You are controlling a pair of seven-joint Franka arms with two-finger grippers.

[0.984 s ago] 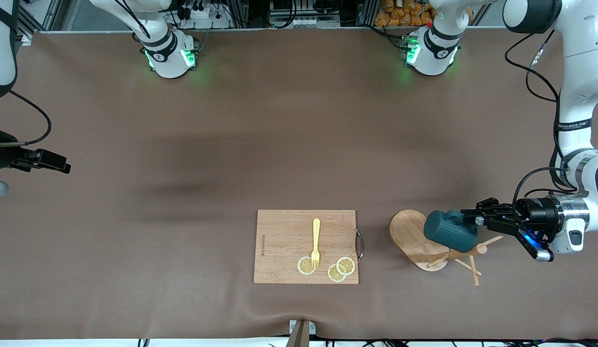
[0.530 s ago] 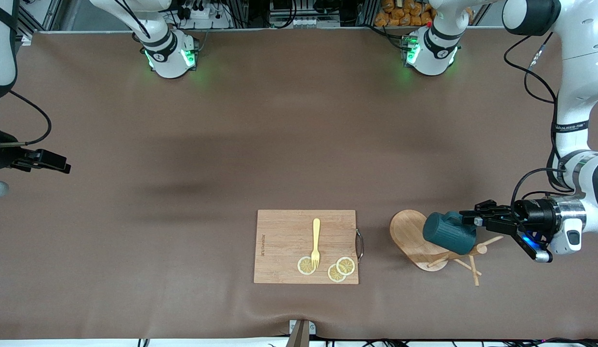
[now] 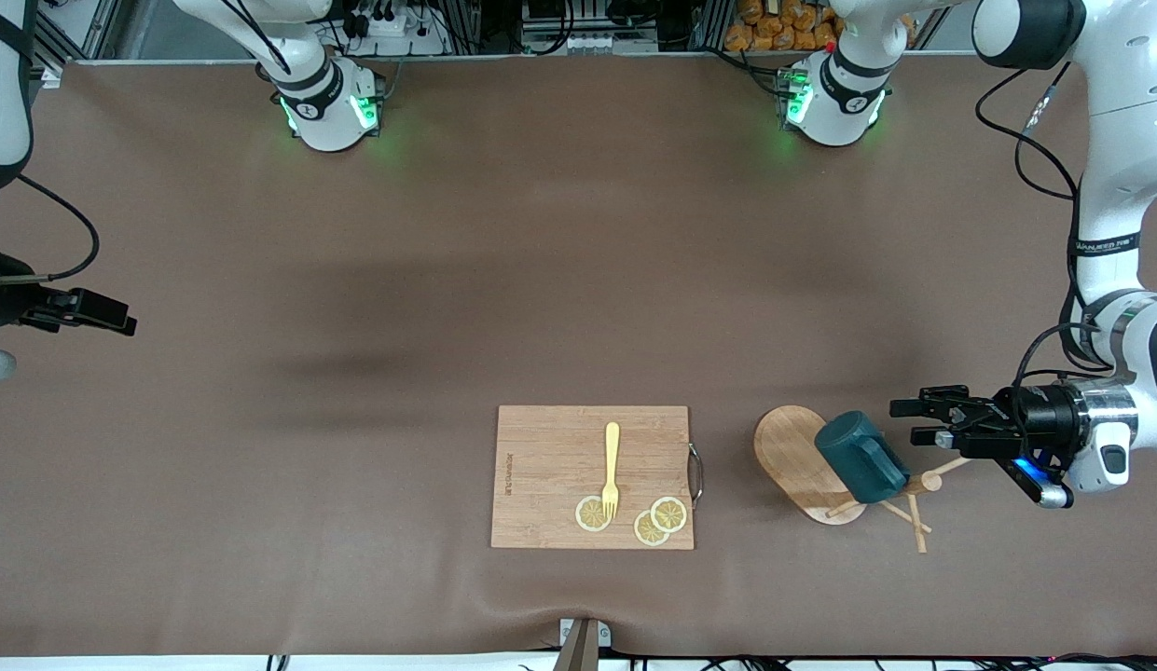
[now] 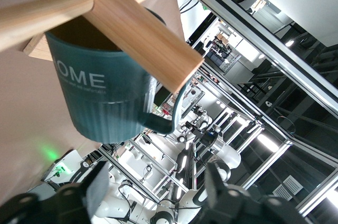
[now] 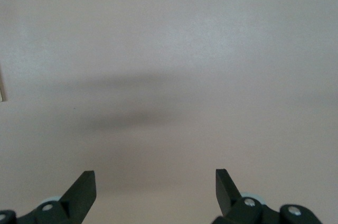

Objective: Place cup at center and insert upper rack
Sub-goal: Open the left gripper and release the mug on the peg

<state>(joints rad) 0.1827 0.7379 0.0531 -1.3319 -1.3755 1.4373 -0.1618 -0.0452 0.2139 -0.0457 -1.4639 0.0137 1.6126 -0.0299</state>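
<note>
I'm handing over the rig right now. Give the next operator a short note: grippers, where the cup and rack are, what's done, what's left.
Left gripper: open, beside the cup, holding nothing.
Right gripper: open, waiting at the right arm's end of the table.
Cup hangs on the upper rack, which stands upright beside the cutting board.
Done: cup hung on the rack and released.
Left: back the left gripper away from the cup.
</note>
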